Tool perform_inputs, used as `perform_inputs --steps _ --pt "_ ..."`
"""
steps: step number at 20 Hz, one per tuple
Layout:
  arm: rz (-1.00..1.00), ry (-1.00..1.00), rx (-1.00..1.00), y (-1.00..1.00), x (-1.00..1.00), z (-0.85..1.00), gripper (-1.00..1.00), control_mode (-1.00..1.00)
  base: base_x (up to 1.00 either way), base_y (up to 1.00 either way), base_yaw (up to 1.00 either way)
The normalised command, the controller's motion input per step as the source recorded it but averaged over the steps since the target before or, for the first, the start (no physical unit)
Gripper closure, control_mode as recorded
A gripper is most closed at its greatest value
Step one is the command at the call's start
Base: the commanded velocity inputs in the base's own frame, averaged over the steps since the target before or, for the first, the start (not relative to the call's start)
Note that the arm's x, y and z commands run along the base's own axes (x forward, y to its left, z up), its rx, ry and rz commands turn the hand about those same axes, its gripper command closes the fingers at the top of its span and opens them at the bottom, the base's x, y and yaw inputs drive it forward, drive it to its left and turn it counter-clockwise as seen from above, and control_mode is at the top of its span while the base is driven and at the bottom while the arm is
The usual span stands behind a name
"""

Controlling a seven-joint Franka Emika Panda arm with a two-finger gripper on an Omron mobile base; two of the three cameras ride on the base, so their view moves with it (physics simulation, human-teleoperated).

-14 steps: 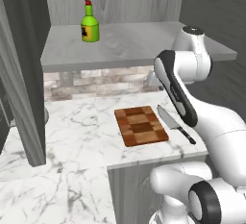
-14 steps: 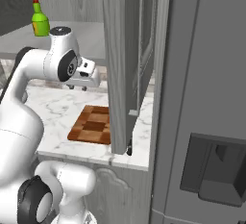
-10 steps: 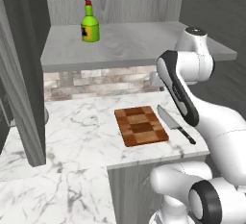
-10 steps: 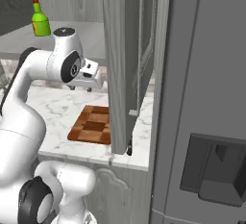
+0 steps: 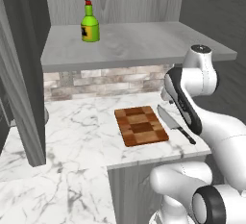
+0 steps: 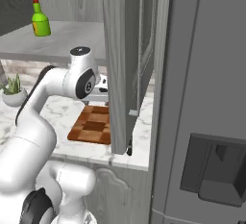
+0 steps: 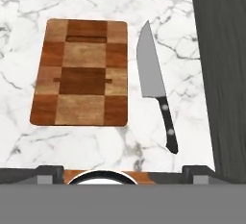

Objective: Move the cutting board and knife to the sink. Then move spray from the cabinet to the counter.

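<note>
- Robot arm point(image 5: 192, 98) has swung slightly rightward since a moment ago; nothing else has shifted.
- Counter point(image 5: 81, 136) of white marble carries the cutting board point(image 5: 141, 125), a flat checkered brown rectangle.
- Knife point(image 7: 154, 82) lies just beside the board, apart from it, blade pointing away, black handle near the counter edge.
- Spray point(image 5: 89, 24), a green bottle, stands upright on the cabinet point(image 5: 144, 45) shelf.
- Tool: its fingers are wide apart; it holds nothing visible.
</note>
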Motion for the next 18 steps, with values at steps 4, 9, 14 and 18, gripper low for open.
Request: perform_inputs --steps 4,9,14,18 --pt "-0.01 0.06 -0.10 -0.30 0.02 -0.67 -1.00 -1.00 0.00 0.00 0.00" --pt "0.00 0.08 -0.01 -0.43 0.09 -0.53 -1.00 -1.00 0.00 0.00 0.00" --pt "0.00 0.06 0.00 -0.34 0.29 -0.49 -1.00 -1.00 0.00 0.00 0.00" --pt "0.00 0.08 0.00 -0.24 0.52 -0.48 -1.00 -1.00 0.00 0.00 0.00"
